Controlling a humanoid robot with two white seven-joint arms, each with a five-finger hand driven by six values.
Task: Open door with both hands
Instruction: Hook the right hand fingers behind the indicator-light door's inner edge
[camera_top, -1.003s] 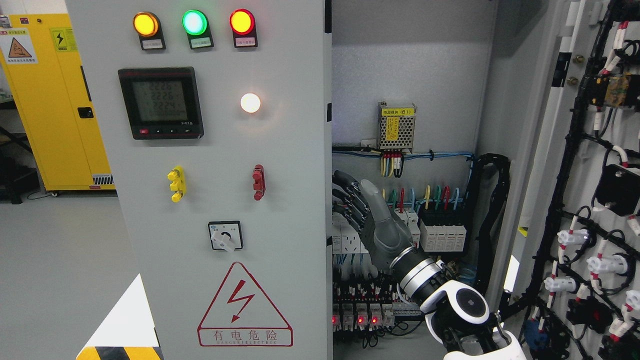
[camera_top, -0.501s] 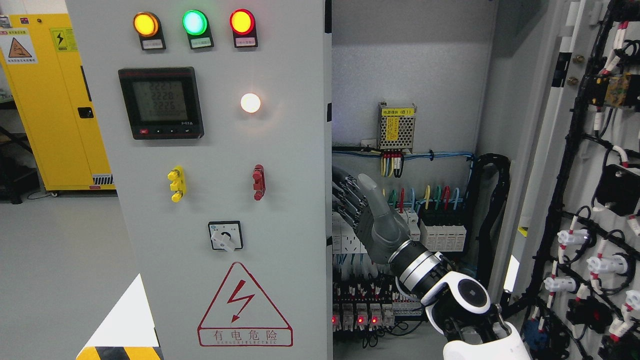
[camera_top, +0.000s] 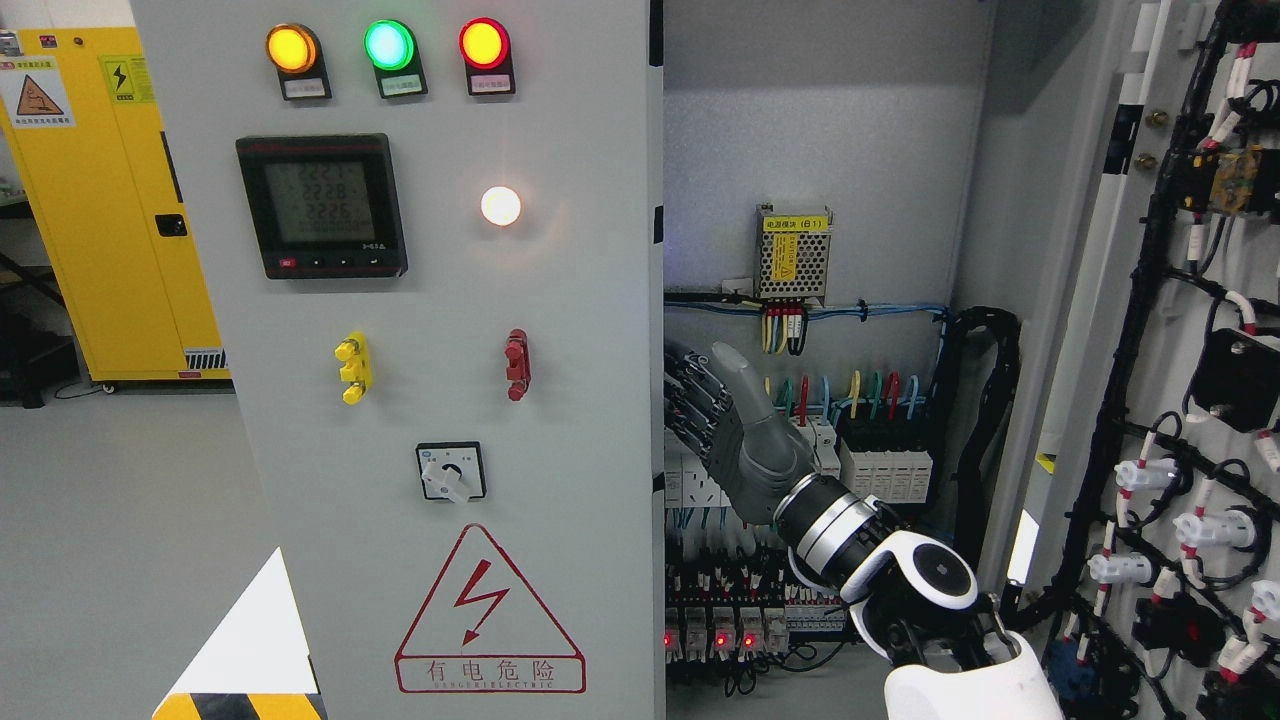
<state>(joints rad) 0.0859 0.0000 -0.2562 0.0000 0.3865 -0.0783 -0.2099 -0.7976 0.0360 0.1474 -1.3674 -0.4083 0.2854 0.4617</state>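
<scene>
The grey left door (camera_top: 580, 300) of the electrical cabinet stands closed, carrying three indicator lamps, a meter (camera_top: 322, 205) and a rotary switch (camera_top: 450, 472). The right door (camera_top: 1120, 330) is swung open at the far right, its wired inner face showing. My right hand (camera_top: 705, 400) reaches up from the lower right into the cabinet opening. Its fingers (camera_top: 690, 385) are stretched out, their tips hidden behind the left door's right edge, and they hold nothing that I can see. The thumb points upward. My left arm does not show.
Inside the cabinet a power supply (camera_top: 793, 252), coloured wires and rows of breakers (camera_top: 885, 472) sit just behind my hand. A black cable bundle (camera_top: 985, 420) runs along the right wall. A yellow cabinet (camera_top: 110, 200) stands at the far left.
My right hand has shifted a little to the left and up. The doors have not moved.
</scene>
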